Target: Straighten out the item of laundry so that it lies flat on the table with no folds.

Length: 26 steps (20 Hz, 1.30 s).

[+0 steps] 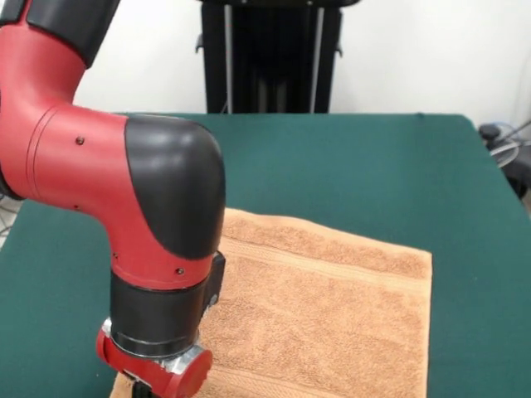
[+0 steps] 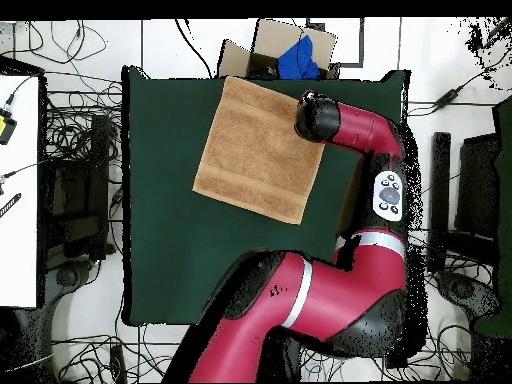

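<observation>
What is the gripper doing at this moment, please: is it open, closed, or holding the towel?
Gripper: cannot be told. Its fingers are cut off below the front view and hidden under the wrist from overhead, at the towel's corner.

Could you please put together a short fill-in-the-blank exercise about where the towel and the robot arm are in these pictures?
1. The towel lies on a table covered in dark ____ cloth.
2. In the overhead view, a cardboard box beyond the table's edge holds something ____ in colour.
3. In the front view, the arm's wrist hangs over the towel's ____ corner of the picture.

Missing words: green; blue; lower left
</observation>
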Tool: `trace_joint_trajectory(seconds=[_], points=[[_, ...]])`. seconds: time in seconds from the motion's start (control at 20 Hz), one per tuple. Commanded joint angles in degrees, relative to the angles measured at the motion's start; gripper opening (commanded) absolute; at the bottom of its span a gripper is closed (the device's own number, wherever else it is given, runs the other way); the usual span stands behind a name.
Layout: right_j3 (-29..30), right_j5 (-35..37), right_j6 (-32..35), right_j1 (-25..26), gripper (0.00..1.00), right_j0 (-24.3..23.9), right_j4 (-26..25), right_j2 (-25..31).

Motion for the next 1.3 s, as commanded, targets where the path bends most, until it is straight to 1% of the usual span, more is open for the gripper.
trace_joint_trajectory(seconds=[0.05,0.1,0.2,0.35,0.4,0.45,0.5,0.6,0.7,0.75,0.95,1.0,1.1,1.3], points=[[-6.1,27.8,-22.6,0.9,0.0,-1.7,-3.0,6.2],[-8.1,28.4,-22.4,2.0,0.0,-1.3,-3.0,6.5],[-7.5,26.6,-22.3,1.8,0.0,-1.1,-3.0,6.5],[-4.5,26.0,-21.4,-1.9,0.0,-0.5,-2.7,5.6],[-4.2,29.1,-20.9,-4.3,0.0,0.0,-2.0,4.9],[-3.7,30.7,-20.7,-5.8,0.0,0.3,-1.6,4.6],[-3.3,34.3,-20.0,-8.2,0.0,0.8,-1.0,3.7],[-3.8,40.9,-19.3,-11.0,0.0,1.4,-0.3,2.7],[-4.4,45.9,-18.0,-12.9,0.0,1.8,0.1,2.1],[-4.3,46.5,-17.5,-13.4,0.0,1.8,0.3,2.1],[-2.2,43.5,-15.6,-15.2,0.0,2.0,-0.2,2.5],[-1.3,41.8,-15.3,-15.7,0.0,2.0,-0.5,2.6],[-0.7,40.8,-14.4,-15.9,0.0,2.0,-0.6,2.8],[-0.7,42.5,-12.8,-17.0,0.0,2.6,-1.0,2.3]])
